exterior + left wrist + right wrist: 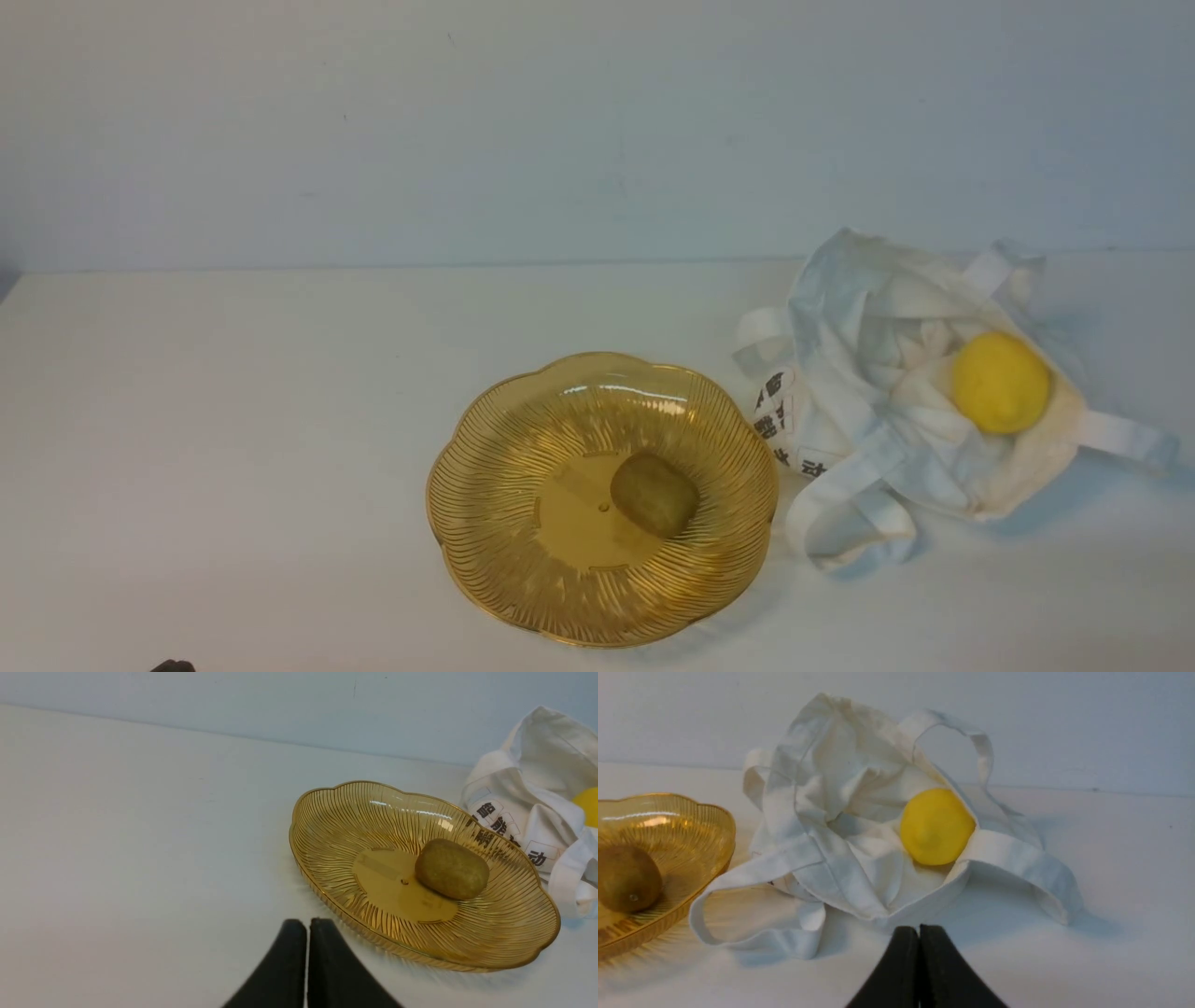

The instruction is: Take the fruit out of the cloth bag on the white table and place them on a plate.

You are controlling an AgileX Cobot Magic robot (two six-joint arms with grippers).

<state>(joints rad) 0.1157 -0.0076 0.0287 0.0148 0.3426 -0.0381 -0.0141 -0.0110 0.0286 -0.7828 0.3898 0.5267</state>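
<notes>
The brown-green kiwi (654, 494) lies in the amber scalloped plate (485, 523) near the middle of the white table (233, 420). The yellow lemon (1000, 382) rests in the open mouth of the crumpled white cloth bag (868, 439) to the plate's right. In the left wrist view my left gripper (307, 924) is shut and empty, short of the plate (327, 826) with the kiwi (451, 869). In the right wrist view my right gripper (919, 931) is shut and empty, just in front of the bag (840, 858) and lemon (936, 826).
A plain pale wall runs along the table's far edge. The bag's strap handles (845, 527) spread over the table toward the plate and to the right (1125, 439). A dark bit of the left arm (173, 666) shows at the bottom edge.
</notes>
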